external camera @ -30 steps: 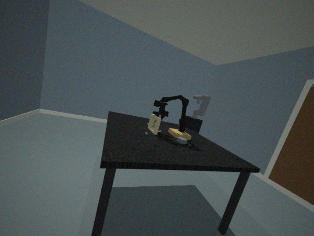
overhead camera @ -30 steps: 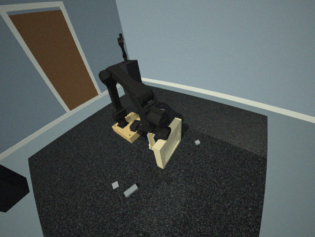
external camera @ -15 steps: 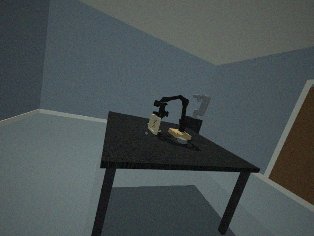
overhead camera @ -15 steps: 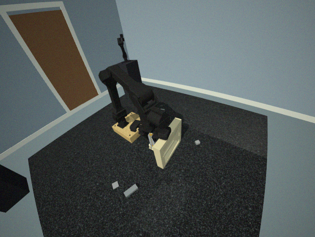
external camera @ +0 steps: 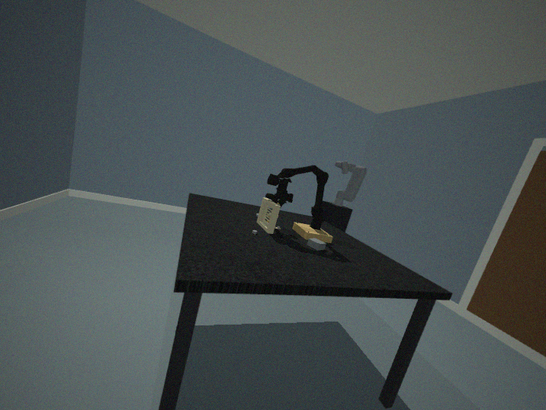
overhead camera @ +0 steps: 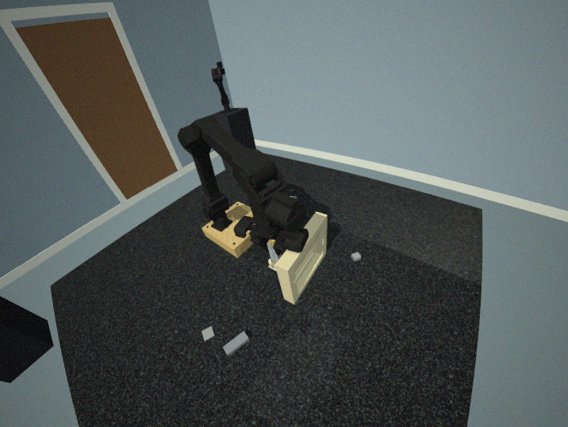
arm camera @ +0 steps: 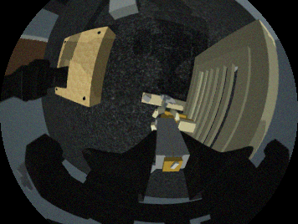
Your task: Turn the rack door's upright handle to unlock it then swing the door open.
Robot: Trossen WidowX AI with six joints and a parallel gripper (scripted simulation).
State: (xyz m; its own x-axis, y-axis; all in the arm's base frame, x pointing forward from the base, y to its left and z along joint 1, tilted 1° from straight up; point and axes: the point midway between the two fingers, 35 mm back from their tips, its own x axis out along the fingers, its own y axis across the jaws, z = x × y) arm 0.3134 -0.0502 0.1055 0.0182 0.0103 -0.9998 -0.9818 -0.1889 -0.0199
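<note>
The pale cream rack (overhead camera: 286,279) (external camera: 274,216) stands upright; its slatted door (arm camera: 240,100) fills the right of the wrist view. I make out no open gap between door and frame. The upright handle (overhead camera: 273,253) (arm camera: 169,135) is grey with an orange end and stands out from the slatted side, with pale pieces around its lower end. My gripper (overhead camera: 275,244) (external camera: 278,200) (arm camera: 166,133) reaches down over it and is shut on the handle. The handle's grey sides stand pressed together. The black fingers partly hide their contact with it, and the arm hides part of the rack.
The arm's tan base (overhead camera: 224,239) (external camera: 304,231) (arm camera: 84,67) is beside the rack's handle side. A grey block (overhead camera: 236,343) and a small piece (overhead camera: 208,332) lie apart; a small cube (overhead camera: 355,256) lies beyond the rack. A grey block (external camera: 316,245) lies close beside the base.
</note>
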